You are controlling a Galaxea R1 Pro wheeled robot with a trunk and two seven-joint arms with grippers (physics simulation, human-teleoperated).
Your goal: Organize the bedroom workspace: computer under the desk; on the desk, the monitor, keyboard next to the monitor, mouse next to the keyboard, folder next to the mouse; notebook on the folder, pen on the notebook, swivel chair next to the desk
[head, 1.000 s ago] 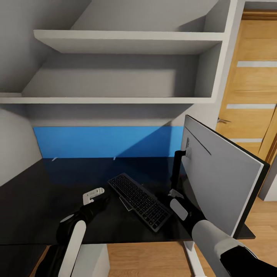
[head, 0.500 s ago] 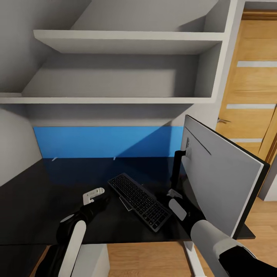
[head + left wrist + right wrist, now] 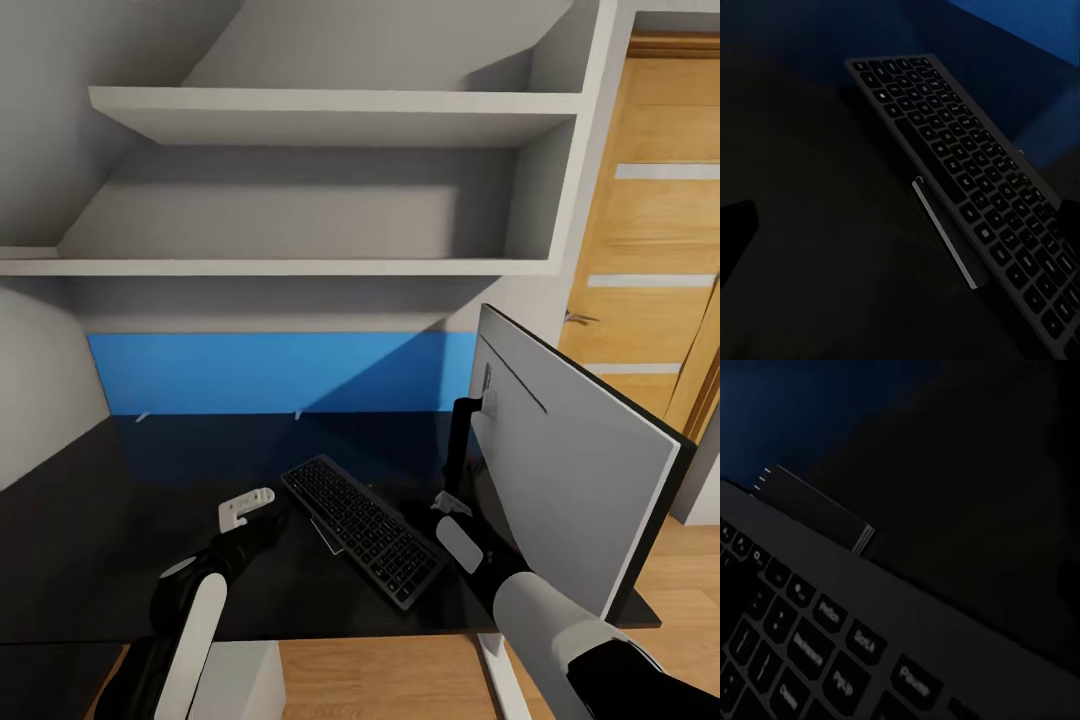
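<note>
The keyboard (image 3: 365,528) lies slantwise on the glossy black desk (image 3: 120,500), across a dark notebook that sticks out from under both long edges. Its keys show close up in both wrist views (image 3: 975,165) (image 3: 802,652). The monitor (image 3: 570,460) stands at the desk's right end on a thin black stand (image 3: 458,445), its light grey back towards me. My left gripper (image 3: 246,506) hovers just left of the keyboard, fingers spread and empty. Between the keyboard's near end and the monitor stand, my right gripper (image 3: 455,522) sits low; the dark view hides its fingers.
A bright blue panel (image 3: 270,372) runs along the desk's back under white wall shelves (image 3: 330,110). A grey wall (image 3: 40,400) closes the left side. A wooden door (image 3: 660,260) and wood floor (image 3: 380,680) lie to the right and in front.
The whole picture has slid down slightly, so the camera moved. The keyboard, monitor and both grippers keep their places on the desk.
</note>
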